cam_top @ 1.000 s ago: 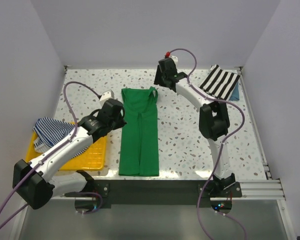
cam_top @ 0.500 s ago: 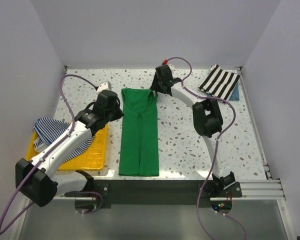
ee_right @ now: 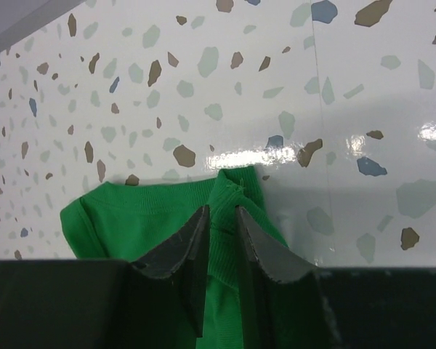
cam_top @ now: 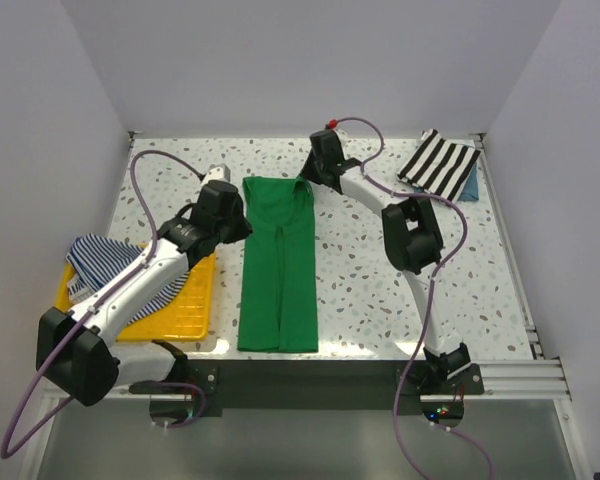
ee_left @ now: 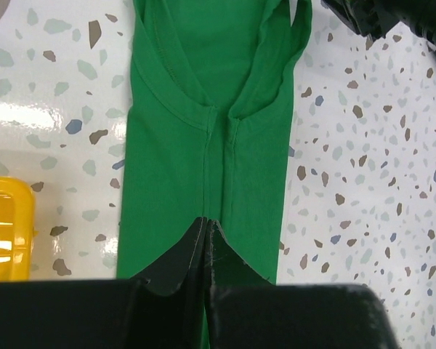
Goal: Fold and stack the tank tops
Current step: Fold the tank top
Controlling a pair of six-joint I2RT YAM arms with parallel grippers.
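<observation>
The green tank top [cam_top: 279, 262] lies flat in a long narrow strip down the middle of the table, neck end at the far side. My right gripper [cam_top: 306, 180] is at its far right corner, and in the right wrist view [ee_right: 221, 211] it is closing on the green shoulder strap [ee_right: 236, 190]. My left gripper [cam_top: 238, 222] hovers by the top's upper left edge. In the left wrist view [ee_left: 207, 222] its jaws are shut with nothing between them, over the green cloth [ee_left: 203, 138]. The navy-and-white striped tank top [cam_top: 95, 262] lies bunched on the yellow tray.
The yellow plastic tray [cam_top: 185, 310] sits at the near left, its corner showing in the left wrist view [ee_left: 7, 229]. A cloth with broad black-and-white stripes [cam_top: 440, 163] lies at the far right corner over something blue. White walls close in the table.
My right gripper has come down from above the table onto the green top's far right strap. My left gripper has moved toward the far side, up along the top's left edge.
</observation>
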